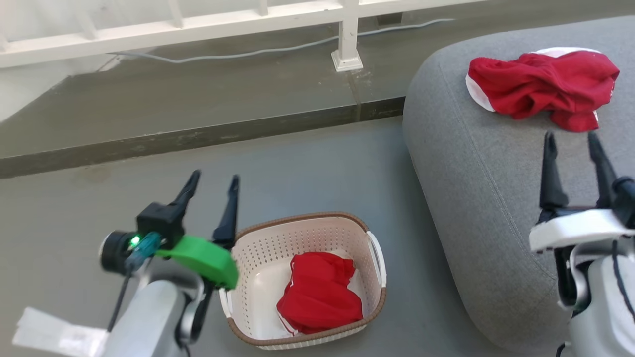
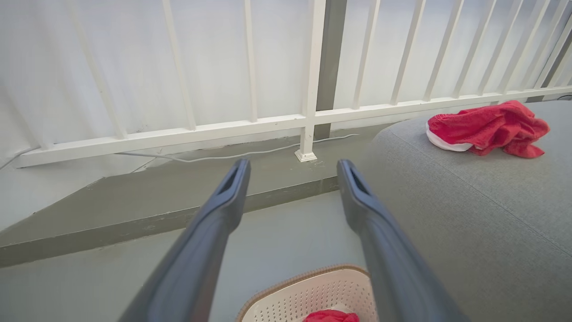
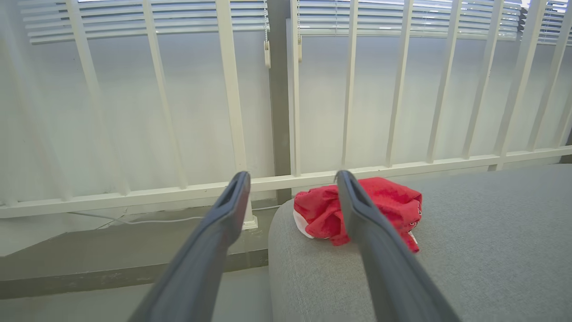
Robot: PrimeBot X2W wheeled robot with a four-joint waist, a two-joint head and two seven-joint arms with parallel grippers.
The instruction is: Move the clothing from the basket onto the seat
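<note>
One red garment point(image 1: 320, 292) lay crumpled in the basket point(image 1: 302, 219), left of the seat point(image 1: 486, 173); a second garment point(image 1: 540, 87) lay on the seat's far side. The left gripper point(image 1: 215, 176) and right gripper point(image 1: 570, 135) had their fingers spread and empty. Risk noted: a shallow pinch could drop the slack jersey on the floor point(image 1: 307, 163), or snag the light basket.

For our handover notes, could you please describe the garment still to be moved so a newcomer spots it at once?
Beside the big grey seat cushion, a small cream perforated basket with a brown rim stands on the floor. The crumpled red garment lies inside it. The other red garment lies up on the cushion, in no basket.
</note>
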